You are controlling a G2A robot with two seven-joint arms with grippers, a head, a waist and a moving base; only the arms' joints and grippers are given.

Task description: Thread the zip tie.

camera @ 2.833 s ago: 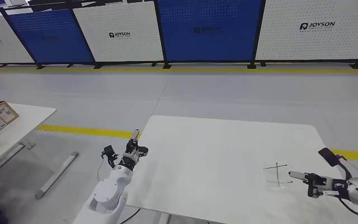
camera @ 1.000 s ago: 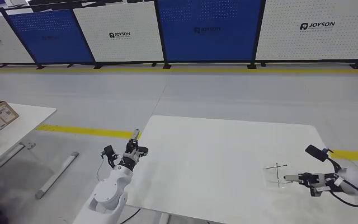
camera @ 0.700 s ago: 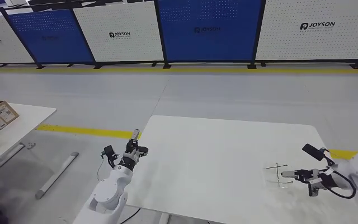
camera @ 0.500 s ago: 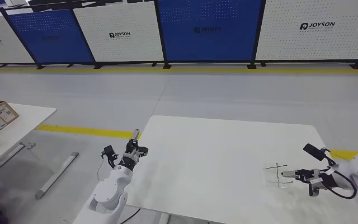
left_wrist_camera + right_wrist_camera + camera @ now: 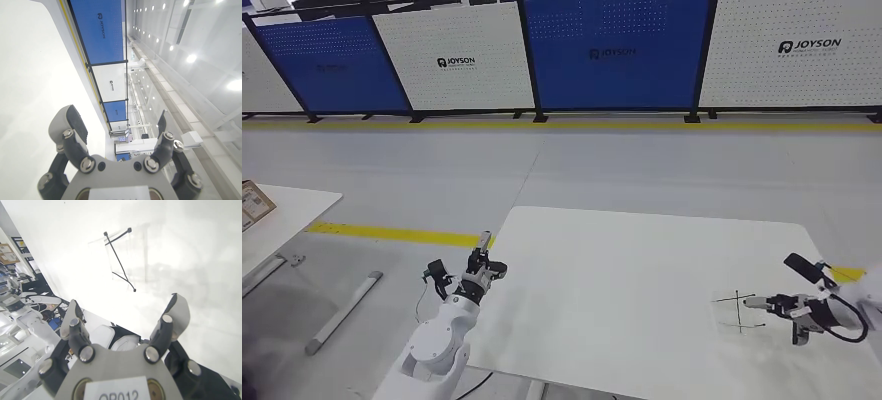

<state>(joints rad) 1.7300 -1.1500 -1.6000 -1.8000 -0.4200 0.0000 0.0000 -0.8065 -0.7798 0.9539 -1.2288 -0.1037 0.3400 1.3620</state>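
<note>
Plainly, we saw thin black zip ties (image 5: 117, 256) lying crossed in a faint clear tray (image 5: 145, 256) near the right edge of the smooth white table (image 5: 642, 270), with the right gripper (image 5: 124, 300) spread empty beside them and the left gripper (image 5: 117, 109) spread at the far left edge.

Bright ceiling lamps (image 5: 191, 58) wash the white table (image 5: 642, 290) in glare.
</note>
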